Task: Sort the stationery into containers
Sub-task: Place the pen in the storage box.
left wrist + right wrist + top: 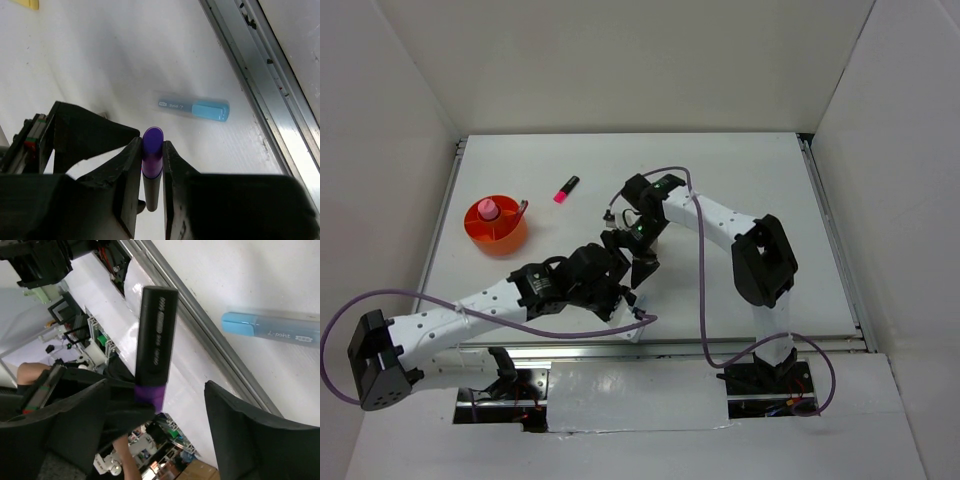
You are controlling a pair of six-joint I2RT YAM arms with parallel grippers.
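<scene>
The purple and black marker (156,335) is sticking up in the air, and the left gripper (151,155) is squeezing its purple end tight. The right gripper (157,390) is hanging close by, fingers wide apart. A light blue marker (192,107) is lying on the table (100,60) beside the metal rail (260,75).

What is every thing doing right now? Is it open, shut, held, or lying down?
Left pincer: shut on the purple-black highlighter.
Right pincer: open, gripping nothing.
Purple-black highlighter: held up off the table.
Light blue highlighter: lying flat on the table.
Orange cup: upright, a pink thing inside.
Pink highlighter: lying flat, black cap on, outside the cup.
</scene>
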